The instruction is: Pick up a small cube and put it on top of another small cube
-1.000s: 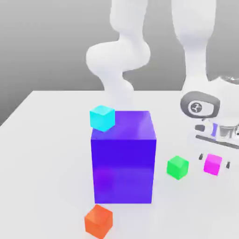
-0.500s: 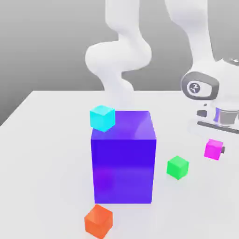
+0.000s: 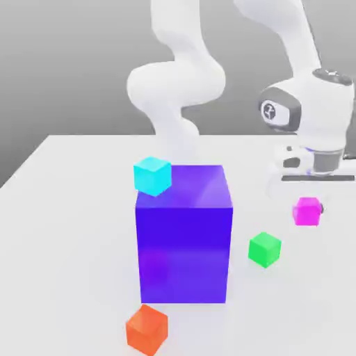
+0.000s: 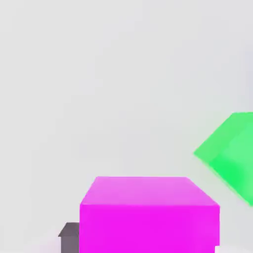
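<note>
The small magenta cube (image 3: 306, 211) hangs in the air at the exterior view's right, held between the fingers of my gripper (image 3: 308, 208), which is shut on it. In the hand view the magenta cube (image 4: 148, 215) sits close to the camera with a dark fingertip (image 4: 69, 236) beside it. The small green cube (image 3: 265, 249) rests on the white table, below the held cube and toward the exterior view's left of it. The hand view shows a corner of the green cube (image 4: 230, 153) on the table.
A big purple-blue cube (image 3: 183, 233) stands in the middle of the table (image 3: 69, 229), with a small cyan cube (image 3: 152, 175) at its upper left corner. A small orange-red cube (image 3: 147, 329) lies near the front edge. The arm's white links rise behind the big cube.
My gripper closed on the magenta cube and lifted it off the table, drifting slightly toward the exterior view's left. The other cubes stayed put.
</note>
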Controlling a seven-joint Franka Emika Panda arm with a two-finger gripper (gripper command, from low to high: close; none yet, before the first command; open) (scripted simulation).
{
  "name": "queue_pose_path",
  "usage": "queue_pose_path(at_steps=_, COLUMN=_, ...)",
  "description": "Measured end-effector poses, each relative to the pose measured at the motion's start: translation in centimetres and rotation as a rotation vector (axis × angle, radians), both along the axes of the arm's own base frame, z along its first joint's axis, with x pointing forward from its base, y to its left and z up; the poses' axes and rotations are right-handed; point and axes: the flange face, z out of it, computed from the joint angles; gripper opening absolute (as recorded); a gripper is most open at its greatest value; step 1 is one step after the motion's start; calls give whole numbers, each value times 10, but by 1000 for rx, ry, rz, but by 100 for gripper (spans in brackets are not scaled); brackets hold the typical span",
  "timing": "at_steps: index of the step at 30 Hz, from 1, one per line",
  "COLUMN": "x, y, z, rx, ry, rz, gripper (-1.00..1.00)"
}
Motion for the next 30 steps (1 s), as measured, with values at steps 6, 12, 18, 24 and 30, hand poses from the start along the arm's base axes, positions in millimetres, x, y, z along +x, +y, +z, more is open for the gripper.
queue_pose_path(at_steps=6, x=3, y=-19, z=8, rx=7, ry=-16, rz=183, gripper=-100)
queue_pose_path(at_steps=12, x=5, y=-40, z=14, rx=1, ry=-34, rz=364, gripper=-100)
queue_pose_path(at_steps=18, x=8, y=-63, z=16, rx=-20, ry=-49, rz=541, gripper=-100)
queue_pose_path(at_steps=24, x=12, y=-76, z=0, rx=-46, ry=-56, rz=635, gripper=-100)
queue_pose_path(at_steps=30, x=11, y=-76, z=-43, rx=-44, ry=-56, rz=637, gripper=-100)
